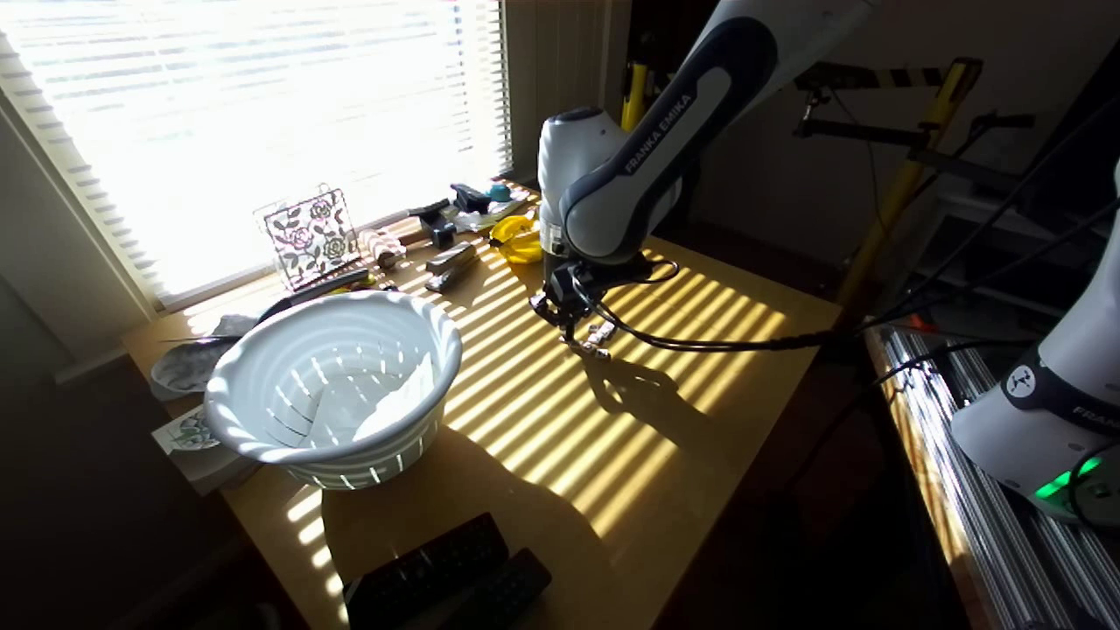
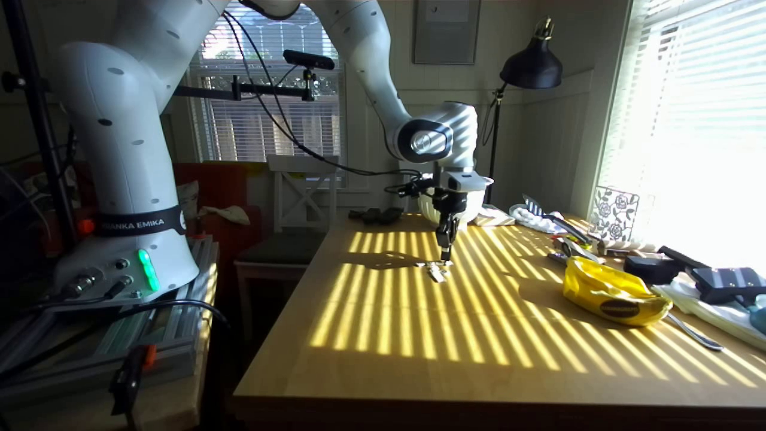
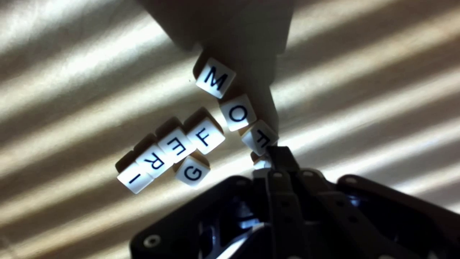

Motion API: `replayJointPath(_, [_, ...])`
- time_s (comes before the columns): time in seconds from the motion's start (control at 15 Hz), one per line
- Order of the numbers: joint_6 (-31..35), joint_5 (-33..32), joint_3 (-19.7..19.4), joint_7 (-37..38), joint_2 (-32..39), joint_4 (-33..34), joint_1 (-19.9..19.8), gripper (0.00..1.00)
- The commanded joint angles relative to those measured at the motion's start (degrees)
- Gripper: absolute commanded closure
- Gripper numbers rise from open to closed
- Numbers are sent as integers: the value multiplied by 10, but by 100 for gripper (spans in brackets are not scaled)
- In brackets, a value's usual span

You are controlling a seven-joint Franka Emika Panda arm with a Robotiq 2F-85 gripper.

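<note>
In the wrist view, the fingers (image 3: 284, 158) are seen pressed together, with their tip placed just right of centre. A partly covered white tile (image 3: 261, 163) is found just beside that tip; whether it is touched cannot be told. Directly above it in the frame, an F tile (image 3: 260, 137) is shown, from which a slanting line is continued toward the upper centre by an O tile (image 3: 238, 113) and an M tile (image 3: 215, 78). To the left, a second F tile (image 3: 206, 135), an E tile (image 3: 176, 145), an R tile (image 3: 154, 161) and an I tile (image 3: 135, 178) are ranged in a row sloping down leftward, with a G tile (image 3: 192, 171) placed just below it. All are carried by the worktop (image 2: 371, 371), which is striped with sunlight. In an exterior view, a white slotted basket (image 1: 402, 451) is seen at the left, with two dark remote controls (image 1: 429, 564) near the bottom edge. In an exterior view, a yellow banana-shaped case (image 2: 610, 293) is shown at the right, with a rose-patterned stand (image 2: 615, 214) above it.
</note>
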Motion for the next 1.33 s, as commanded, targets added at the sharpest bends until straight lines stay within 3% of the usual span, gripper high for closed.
replayJointPath(0.0, [4,20,8,2,6,9,-8,100])
replayJointPath(1.27, [4,48,15,3,32,37,-25,100])
